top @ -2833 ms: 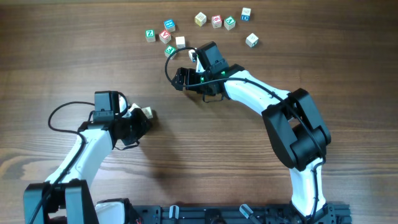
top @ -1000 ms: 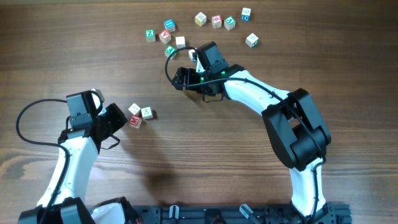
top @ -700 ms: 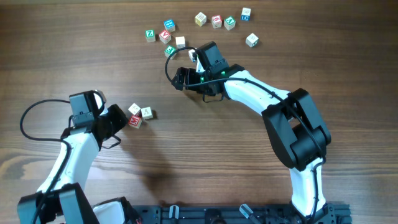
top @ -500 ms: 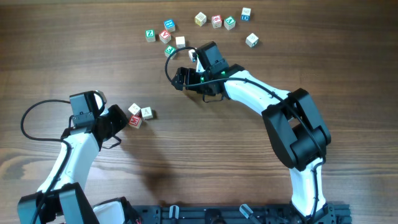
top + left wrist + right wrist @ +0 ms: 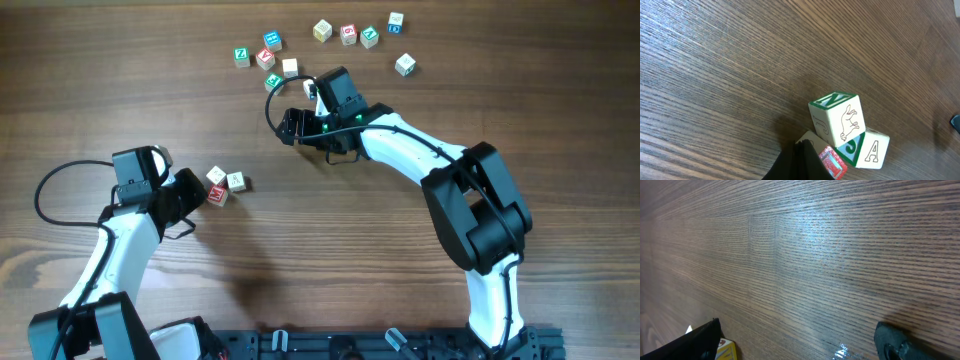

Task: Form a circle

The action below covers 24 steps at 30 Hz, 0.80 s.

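Table; scattered cubes; right end effector agape, left end effector closed at cluster

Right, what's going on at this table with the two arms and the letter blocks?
Two robot arms are working with wooden letter blocks on a table. The left gripper is shut and holds nothing, its tip right beside the red-faced block in a tight cluster of three blocks. The right gripper is open and empty over bare wood, near the loose blocks farther back. The cluster is not a ring.
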Tool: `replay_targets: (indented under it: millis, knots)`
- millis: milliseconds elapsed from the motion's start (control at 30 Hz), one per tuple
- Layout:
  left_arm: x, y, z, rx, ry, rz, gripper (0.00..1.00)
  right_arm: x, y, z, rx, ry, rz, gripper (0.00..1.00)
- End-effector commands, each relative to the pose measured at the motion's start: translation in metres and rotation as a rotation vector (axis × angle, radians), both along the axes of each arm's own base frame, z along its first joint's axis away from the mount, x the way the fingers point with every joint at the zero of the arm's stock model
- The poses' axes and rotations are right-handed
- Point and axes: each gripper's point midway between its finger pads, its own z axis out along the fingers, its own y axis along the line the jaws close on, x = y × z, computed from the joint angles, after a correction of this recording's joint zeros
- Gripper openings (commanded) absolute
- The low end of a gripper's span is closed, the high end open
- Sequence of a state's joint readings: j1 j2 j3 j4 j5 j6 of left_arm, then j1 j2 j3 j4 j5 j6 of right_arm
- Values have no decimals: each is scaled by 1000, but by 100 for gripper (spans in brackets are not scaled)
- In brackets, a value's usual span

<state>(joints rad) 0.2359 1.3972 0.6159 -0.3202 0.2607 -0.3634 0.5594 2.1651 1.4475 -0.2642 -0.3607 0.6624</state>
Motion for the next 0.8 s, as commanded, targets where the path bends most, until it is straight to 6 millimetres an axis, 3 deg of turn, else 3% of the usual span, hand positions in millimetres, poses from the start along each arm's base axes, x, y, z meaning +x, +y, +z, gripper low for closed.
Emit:
replay_targets:
  millis: [0, 267, 767]
  knots:
    - [-3, -2, -5, -11, 9, -13, 4, -13, -38, -60, -152, 99, -81, 99]
    - [-2, -2, -15, -19, 30, -10, 4, -13, -38, -60, -152, 99, -81, 99]
    - [2, -10, -11, -61, 6, -34, 4, -13, -38, -60, -152, 99, -81, 100]
